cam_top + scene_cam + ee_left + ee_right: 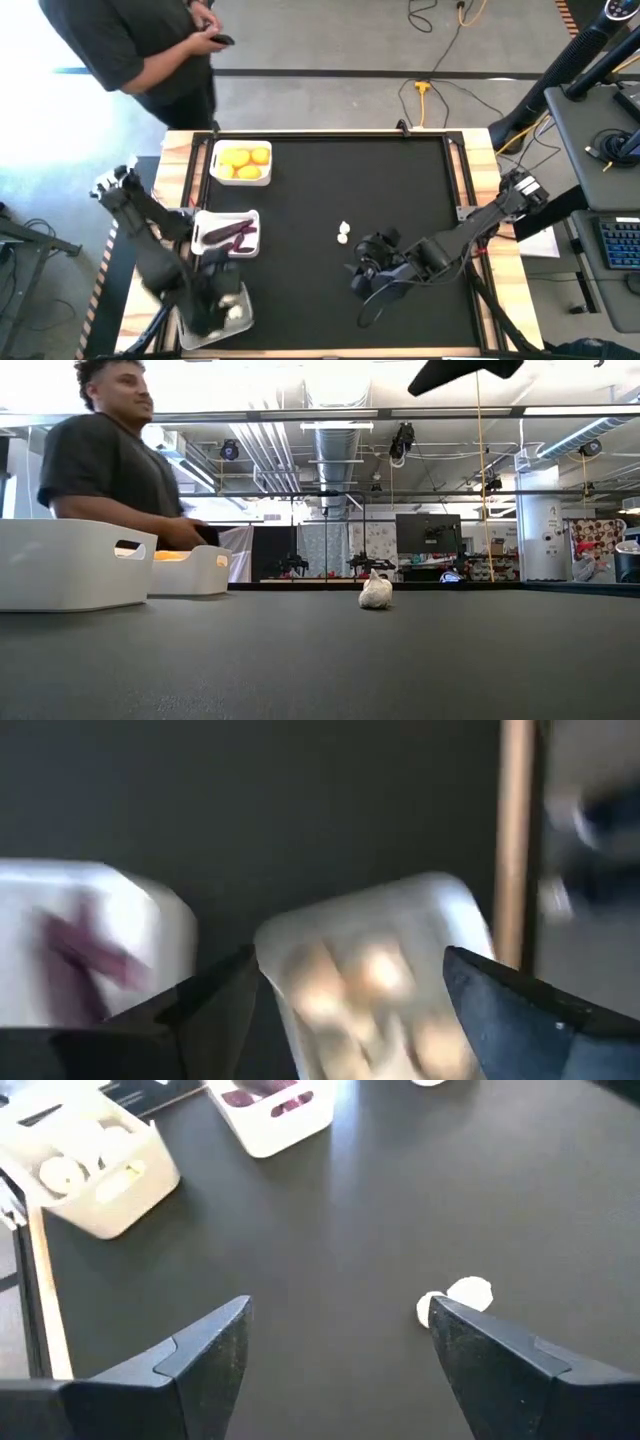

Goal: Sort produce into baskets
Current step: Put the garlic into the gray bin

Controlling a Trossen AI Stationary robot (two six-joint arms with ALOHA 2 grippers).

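Two white garlic bulbs [343, 233] lie on the black mat near its middle; the low view shows them as a garlic bulb [376, 591]. My right gripper [360, 278] hangs open just near-right of them; in its wrist view the bulbs [455, 1298] lie beside one fingertip of that gripper [340, 1345]. My left gripper [222, 298] is open above the clear basket [238, 318], which holds garlic [360, 980]. Nothing is between the fingers of the left gripper [350, 1010]. One white basket [215, 160] holds yellow fruit [243, 160]; another white basket [205, 222] holds purple pieces [232, 236].
The three baskets stand in a row along the mat's left side. A wooden frame [470, 180] borders the mat. A person [140, 45] stands beyond the far left corner. The mat's middle and right are bare apart from the bulbs.
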